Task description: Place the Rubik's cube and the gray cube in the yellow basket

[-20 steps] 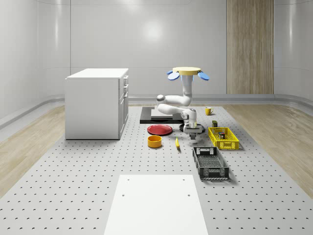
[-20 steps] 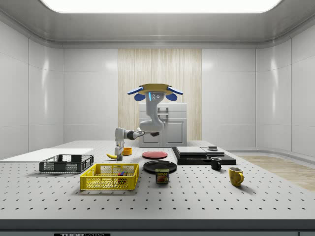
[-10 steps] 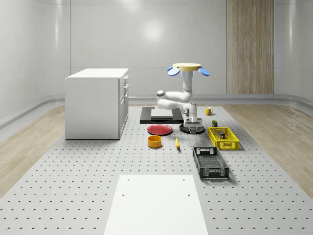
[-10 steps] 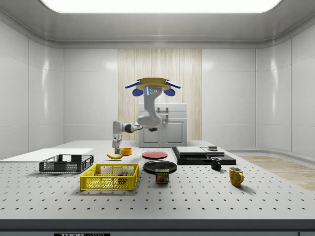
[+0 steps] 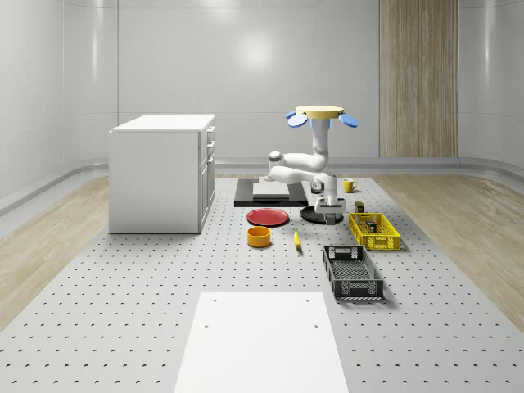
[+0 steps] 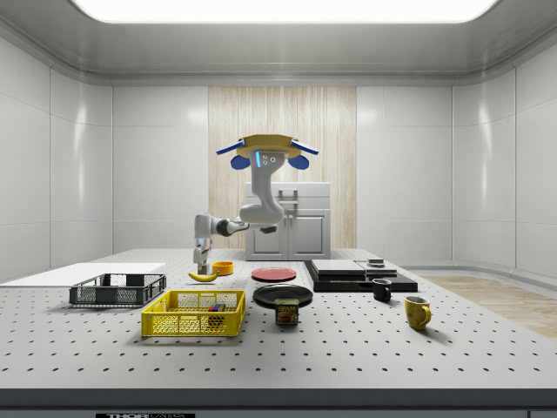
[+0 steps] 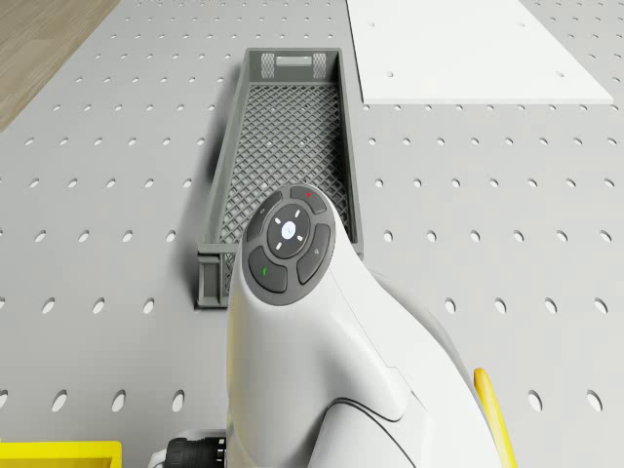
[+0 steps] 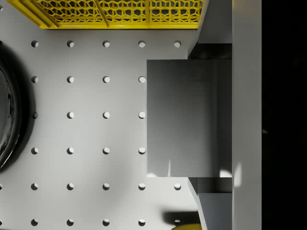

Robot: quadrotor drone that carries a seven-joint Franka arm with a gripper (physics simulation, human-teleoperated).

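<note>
Two fingers (image 8: 218, 24) of the tool (image 8: 216, 117) are seen clenched on the gray cube (image 8: 184, 117), one against each opposite face; the cube is held clear of the tabletop (image 8: 86, 134), just beside the yellow basket (image 8: 120, 12) and not over it; in the side view the basket is set nearest, with the Rubik's cube (image 6: 215, 307) lying inside it; a black plate (image 6: 283, 294) is placed just behind; the tool is hung beyond the basket, near a banana (image 6: 204, 276); an orange bowl (image 6: 223, 268) and a red plate (image 6: 273, 273) are found farther back; the drone (image 6: 266, 150) is seen hovering high over the tabletop, above the plates; a white cabinet (image 6: 300, 222) is set farthest.
</note>
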